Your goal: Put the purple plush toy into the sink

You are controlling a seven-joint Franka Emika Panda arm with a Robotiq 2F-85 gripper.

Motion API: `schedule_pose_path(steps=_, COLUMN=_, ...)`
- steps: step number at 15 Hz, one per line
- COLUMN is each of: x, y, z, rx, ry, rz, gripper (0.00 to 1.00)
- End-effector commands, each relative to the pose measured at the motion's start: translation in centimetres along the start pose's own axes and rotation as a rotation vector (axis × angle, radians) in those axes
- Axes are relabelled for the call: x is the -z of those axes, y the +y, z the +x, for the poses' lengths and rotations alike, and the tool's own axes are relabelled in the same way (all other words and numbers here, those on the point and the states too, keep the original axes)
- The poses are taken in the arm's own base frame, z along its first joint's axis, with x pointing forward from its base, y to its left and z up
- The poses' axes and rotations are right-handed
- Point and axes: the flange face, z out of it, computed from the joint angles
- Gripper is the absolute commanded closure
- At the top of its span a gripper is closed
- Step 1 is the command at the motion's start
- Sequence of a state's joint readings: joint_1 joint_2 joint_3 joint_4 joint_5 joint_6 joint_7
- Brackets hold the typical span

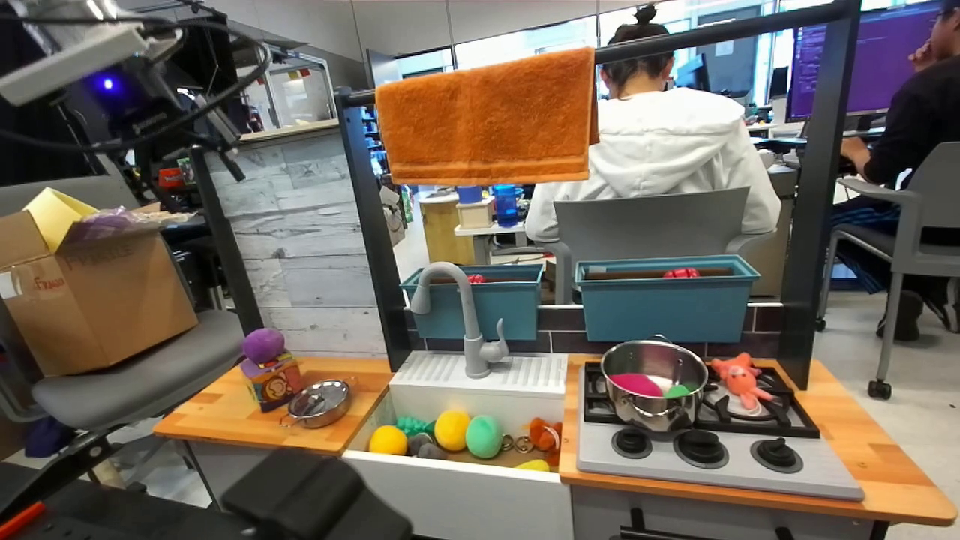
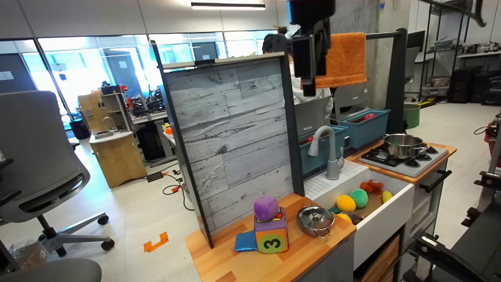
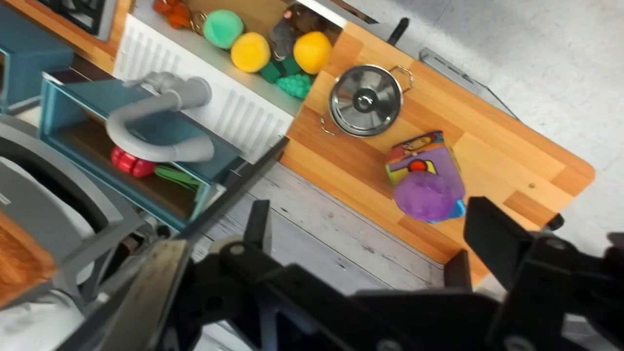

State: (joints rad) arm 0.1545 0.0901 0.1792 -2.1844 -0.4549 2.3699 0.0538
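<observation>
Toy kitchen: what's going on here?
The robot's gripper hangs open up high, holding nothing. The purple plush toy, bound for the sink, is not there yet: it sits on a cube marked 3 on the wooden counter, beside a lidded metal pan. Yellow balls, a green ball and other toys lie in the sink.

Both exterior views are bright and mostly crisp, with strong light glaring through the back windows point(image 2: 90, 72), which wash out to white and pale blue, and a strip lamp point(image 2: 228, 6) glowing overhead. The wrist view is softer, its jaws dark and out of focus along the bottom. Highlights glint on the steel lid point(image 3: 375, 105) and pot point(image 1: 652, 397); shadows on the desk point(image 3: 516, 151) are faint.
</observation>
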Motion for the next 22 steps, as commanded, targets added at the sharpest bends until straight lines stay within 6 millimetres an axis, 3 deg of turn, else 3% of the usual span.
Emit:
schedule_pose_path(steps=1, x=-1.4, y=-3.6, z=3.4, rx=0.094, ry=0.081, rz=0.145, gripper=0.00)
schedule_pose_path(steps=5, x=-3.6, y=-5.6, z=5.1, rx=0.131, ry=0.085, rz=0.279, gripper=0.00)
schedule_pose_path(steps=9, x=-7.0, y=-5.1, z=6.8, rx=0.049, ry=0.062, rz=0.228, gripper=0.00)
schedule_pose_path(steps=13, x=-10.3, y=-6.0, z=8.4, rx=-0.009, ry=0.026, rz=0.144, gripper=0.00)
schedule_pose_path(steps=18, x=-13.7, y=-9.2, z=10.2, rx=-0.045, ry=-0.008, rz=0.036, gripper=0.00)
schedule_pose_path(steps=22, x=-14.9, y=-10.9, z=11.0, rx=-0.026, ry=-0.026, rz=0.117, gripper=0.00)
